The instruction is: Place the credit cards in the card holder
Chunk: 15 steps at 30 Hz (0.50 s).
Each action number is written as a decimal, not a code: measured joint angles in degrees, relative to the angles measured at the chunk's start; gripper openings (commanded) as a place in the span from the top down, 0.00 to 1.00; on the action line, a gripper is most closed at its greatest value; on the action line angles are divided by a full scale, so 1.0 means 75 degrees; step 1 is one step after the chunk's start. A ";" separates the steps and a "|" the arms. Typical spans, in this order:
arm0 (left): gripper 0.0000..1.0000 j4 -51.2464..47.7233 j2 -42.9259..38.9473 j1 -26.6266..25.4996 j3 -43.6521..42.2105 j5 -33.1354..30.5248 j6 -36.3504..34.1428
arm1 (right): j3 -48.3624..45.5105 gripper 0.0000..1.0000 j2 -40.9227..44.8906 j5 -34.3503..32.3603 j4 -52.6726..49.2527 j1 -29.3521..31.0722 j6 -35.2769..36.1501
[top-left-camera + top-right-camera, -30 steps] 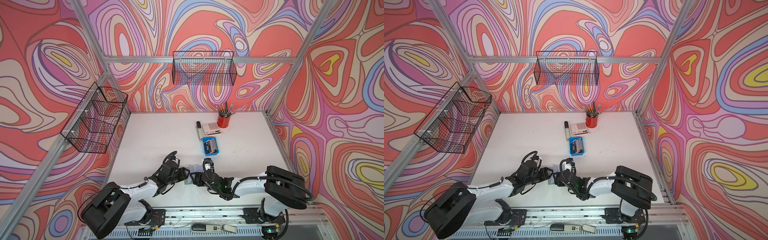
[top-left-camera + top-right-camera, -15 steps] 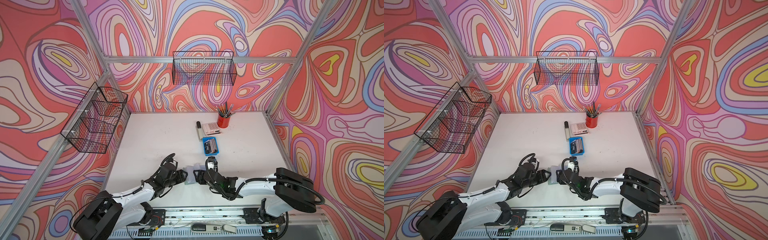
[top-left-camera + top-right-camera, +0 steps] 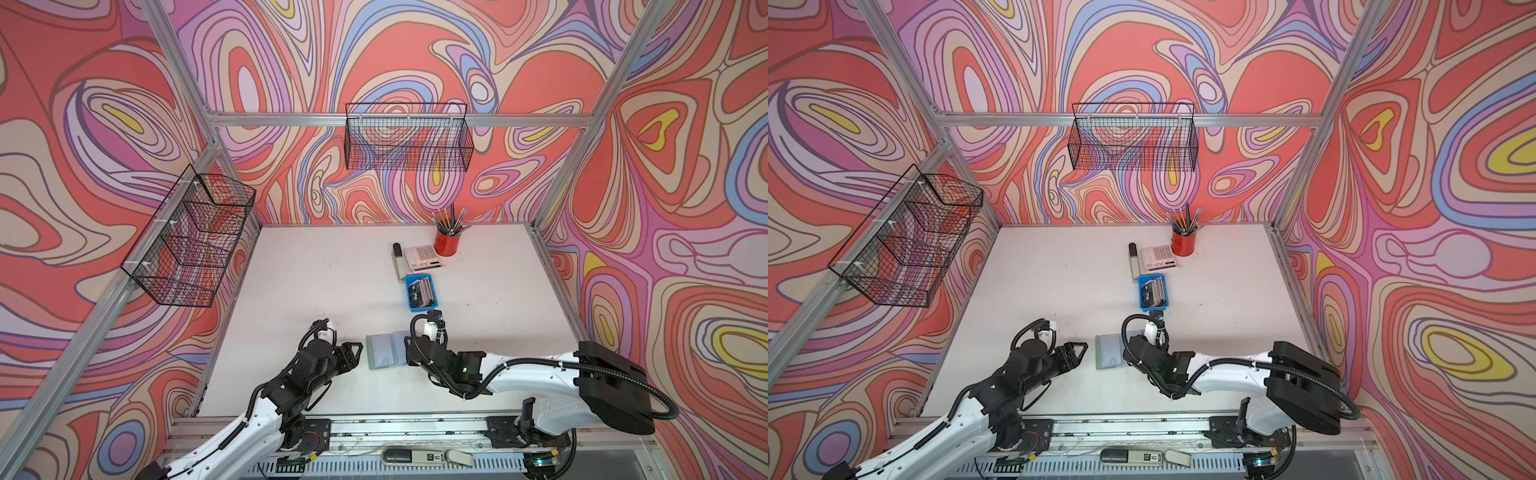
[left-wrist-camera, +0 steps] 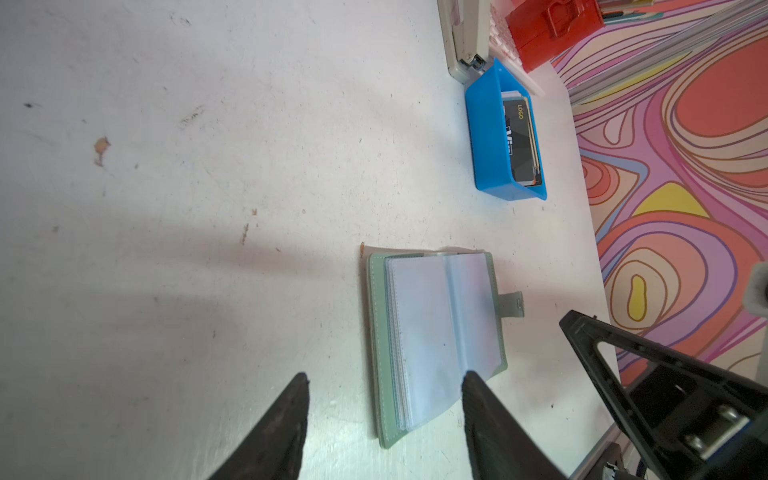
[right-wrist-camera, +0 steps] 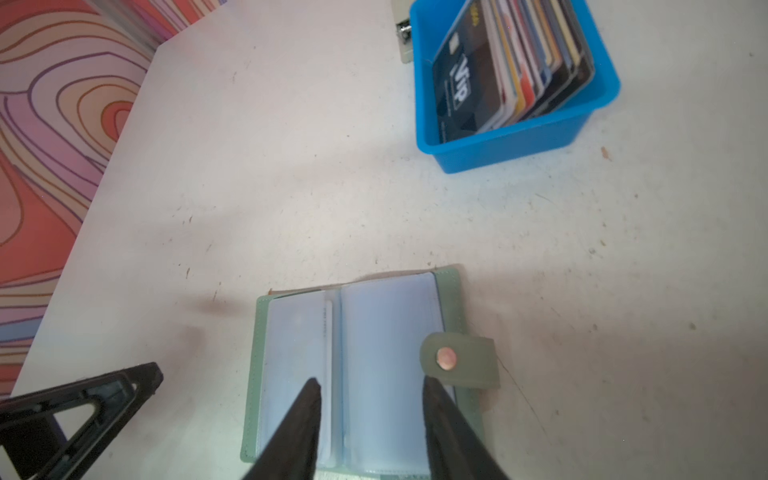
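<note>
My left gripper: jaws wide, empty, just beside card holder. My right gripper: jaws narrower but apart, over its clear sleeves; maybe touching, unclear. Card holder lies open on table. Credit cards stand in blue tray nearby.

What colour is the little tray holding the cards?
Bright blue tray, clearest in the right wrist view.

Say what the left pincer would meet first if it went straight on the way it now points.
Most likely the open card holder, lying flat just ahead of the left pincer. Height is unclear; passing above the holder, it would reach the right pincer.
</note>
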<state>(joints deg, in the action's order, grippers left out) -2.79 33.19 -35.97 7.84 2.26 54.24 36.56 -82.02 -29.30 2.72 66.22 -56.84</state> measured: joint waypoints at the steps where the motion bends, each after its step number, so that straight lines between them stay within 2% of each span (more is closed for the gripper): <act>1: 0.39 -0.0047 -0.0079 0.0000 -0.0032 -0.0003 0.0000 | 0.0020 0.63 -0.0105 0.0114 0.0125 0.0000 0.0087; 10: 0.36 -0.0119 0.0012 0.0003 -0.0114 0.0090 -0.0026 | 0.0749 0.67 -0.1868 0.1052 0.0504 0.0026 0.0460; 12: 0.36 -0.0119 0.0128 0.0000 -0.0114 0.0119 -0.0041 | 0.0941 0.66 -0.1865 0.1110 0.0254 -0.0009 0.0560; 15: 0.36 -0.0131 0.0297 0.0000 -0.0087 0.0169 -0.0122 | 0.1495 0.58 -0.1603 0.1276 -0.0364 -0.0280 0.0836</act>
<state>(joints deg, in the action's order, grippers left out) -3.77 35.42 -35.97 7.18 3.53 53.32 47.77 -94.04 -19.73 -0.01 64.12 -50.57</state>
